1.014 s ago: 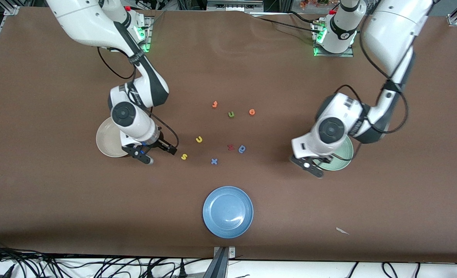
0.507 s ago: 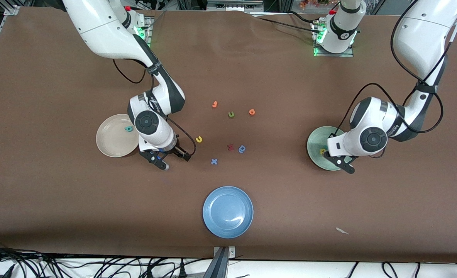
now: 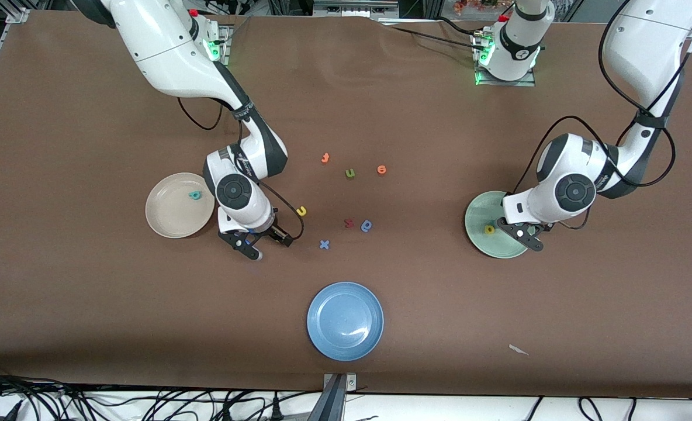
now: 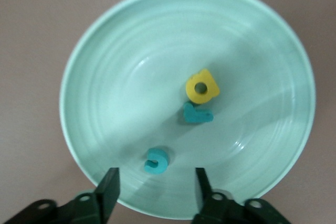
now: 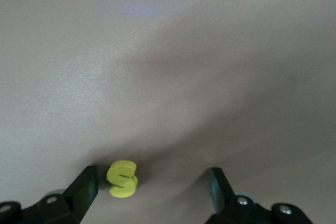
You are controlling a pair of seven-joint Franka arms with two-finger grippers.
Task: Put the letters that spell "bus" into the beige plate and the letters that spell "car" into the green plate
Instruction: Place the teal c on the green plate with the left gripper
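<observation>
Now right tool [image 5: 149, 182] hangs spread over the bench, yellow s [image 5: 123, 178] between its jaws, hard by one finger. Left tool [image 4: 155, 182] spread, empty, over green plate [image 4: 105, 51] holding c, a, r.

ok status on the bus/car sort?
Left gripper open over green plate, c, a, r inside. Right gripper open around yellow s. Teal b in beige plate; yellow u on table.

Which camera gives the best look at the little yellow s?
The right wrist view: the yellow s lies plain on the brown table between the right gripper's open fingers. In the front view that gripper hides it. The left wrist view shows only the green plate.
</observation>
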